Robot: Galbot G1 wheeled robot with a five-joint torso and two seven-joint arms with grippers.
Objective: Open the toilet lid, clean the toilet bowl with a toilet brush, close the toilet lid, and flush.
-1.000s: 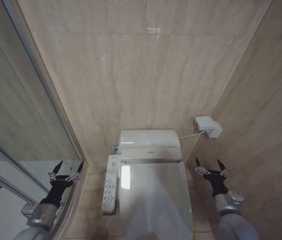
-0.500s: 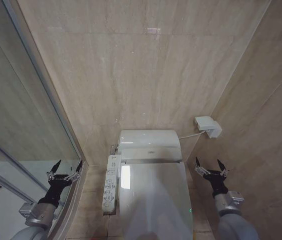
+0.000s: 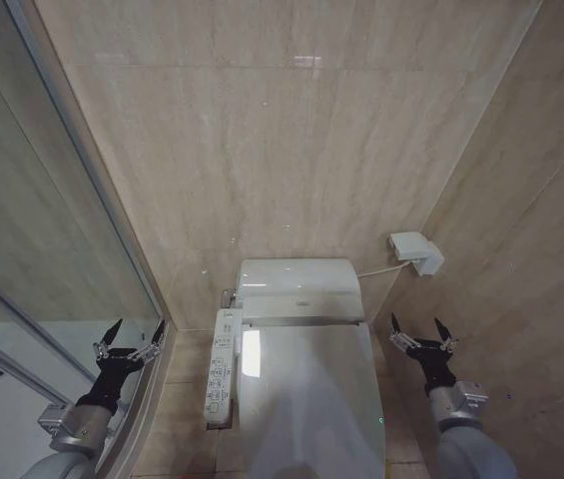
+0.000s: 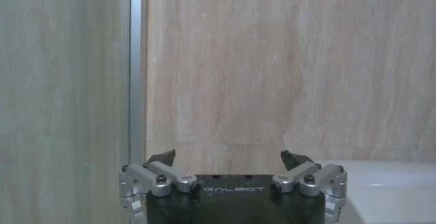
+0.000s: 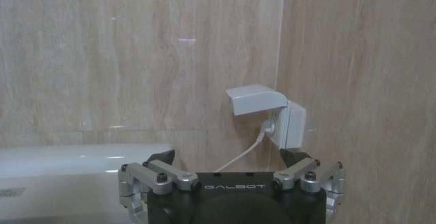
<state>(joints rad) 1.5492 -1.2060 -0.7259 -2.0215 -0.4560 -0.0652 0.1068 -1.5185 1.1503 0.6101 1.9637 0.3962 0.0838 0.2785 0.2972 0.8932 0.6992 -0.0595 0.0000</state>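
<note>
A white toilet bowl (image 3: 224, 374) stands against a beige tiled wall, its toilet lid (image 3: 306, 394) shut flat on top. The left tool (image 3: 130, 340) hangs open beside a glass shower door; the right tool (image 3: 419, 333) hangs open, empty, near a wall socket (image 3: 416, 251).

The beige tiled floor (image 3: 187, 414) carried the toilet bowl (image 3: 224, 447). The bowl stood against the back wall. Its toilet lid (image 3: 306, 399) lay shut.
</note>
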